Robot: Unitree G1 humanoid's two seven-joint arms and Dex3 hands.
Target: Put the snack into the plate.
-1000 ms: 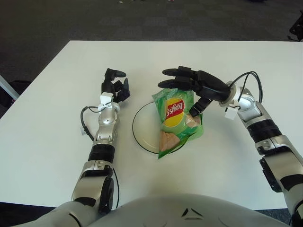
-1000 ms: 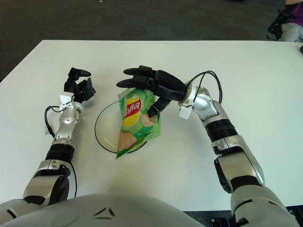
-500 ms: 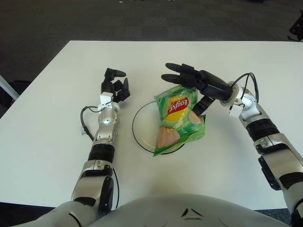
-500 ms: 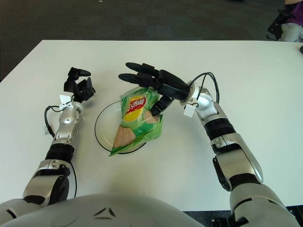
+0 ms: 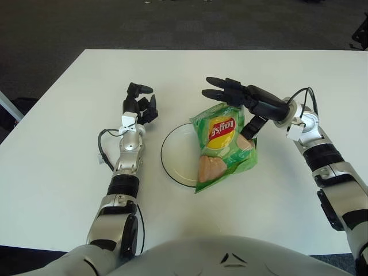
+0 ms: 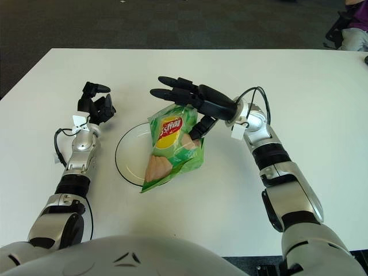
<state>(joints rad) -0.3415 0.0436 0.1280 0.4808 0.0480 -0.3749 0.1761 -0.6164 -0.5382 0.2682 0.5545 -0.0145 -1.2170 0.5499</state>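
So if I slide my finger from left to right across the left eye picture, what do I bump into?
The robot's black left hand with curled fingers → the round white plate with a dark rim → the green crinkly bag of chips, held in the air over the plate's right edge → the black right hand, fingers spread above the bag.

plate: left half bare | snack covers right rim | right hand over snack

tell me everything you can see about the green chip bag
The green foil Lay's chip bag looks puffed and glossy, with a red-and-yellow logo and pictured chips. It is held up, tilted, over the right rim of the clear round plate, its lower right part above the white table. The right hand is open above its top, thumb against the bag's right edge.
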